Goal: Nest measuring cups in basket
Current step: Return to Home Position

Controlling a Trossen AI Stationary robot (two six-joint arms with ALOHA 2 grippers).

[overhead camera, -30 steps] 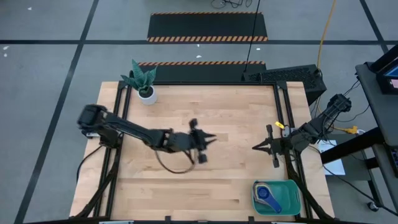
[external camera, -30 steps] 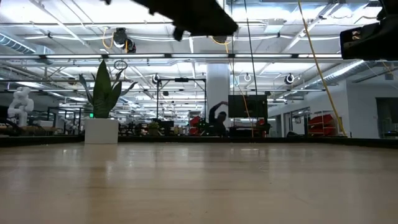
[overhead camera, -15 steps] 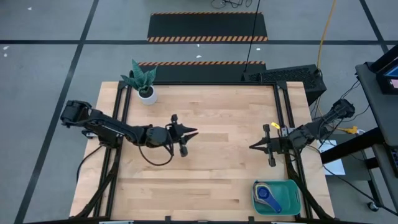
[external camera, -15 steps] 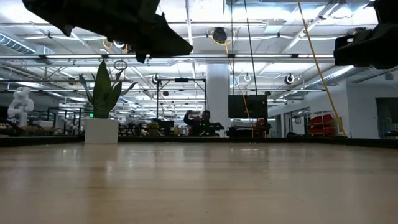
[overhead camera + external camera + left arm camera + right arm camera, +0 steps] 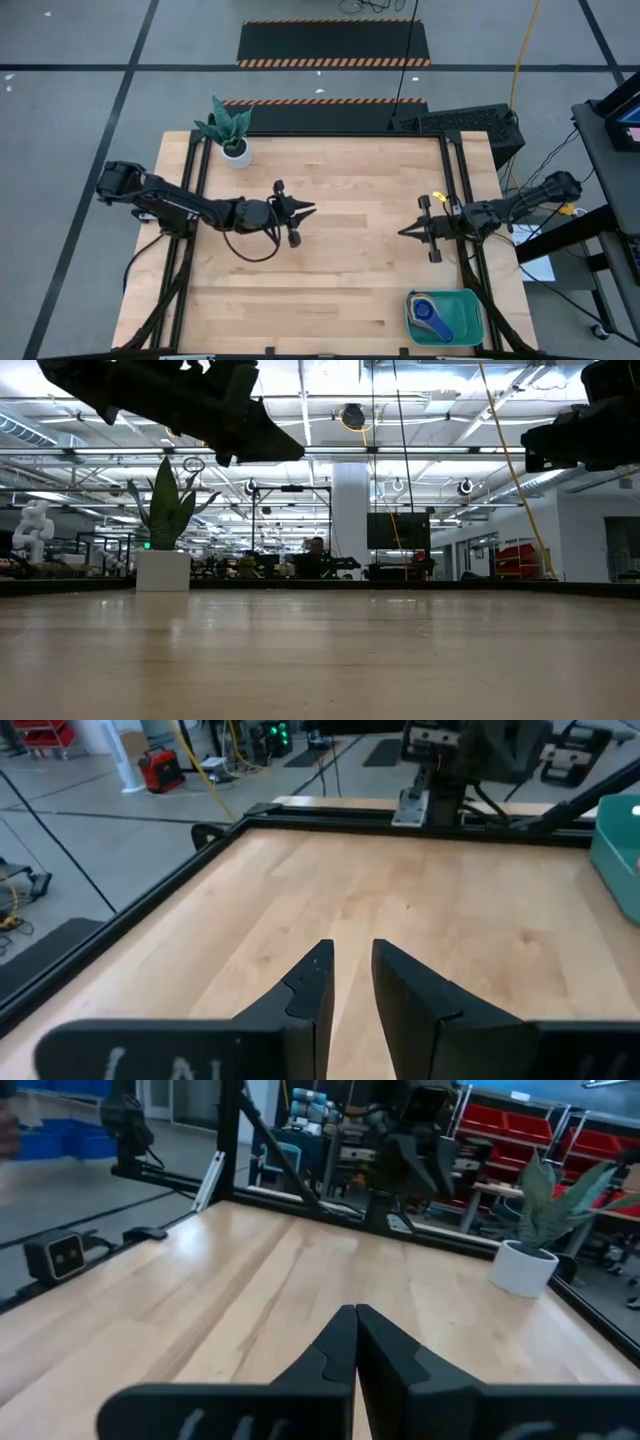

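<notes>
Left gripper [image 5: 300,212] hangs over the middle of the desk [image 5: 350,270], jaws a narrow slit apart, nothing between them. Right gripper [image 5: 403,231] faces it, jaws pressed together, empty. I see the basket [image 5: 470,303] well apart from both jaws, nearer the right ones. Measuring cups [image 5: 432,314] lie inside it.

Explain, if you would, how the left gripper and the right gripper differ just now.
The left gripper is slightly open, with a narrow gap showing; the right gripper is shut tight. The left gripper hangs near the middle of the table, the right gripper near its right edge. Both are empty and face each other.
</notes>
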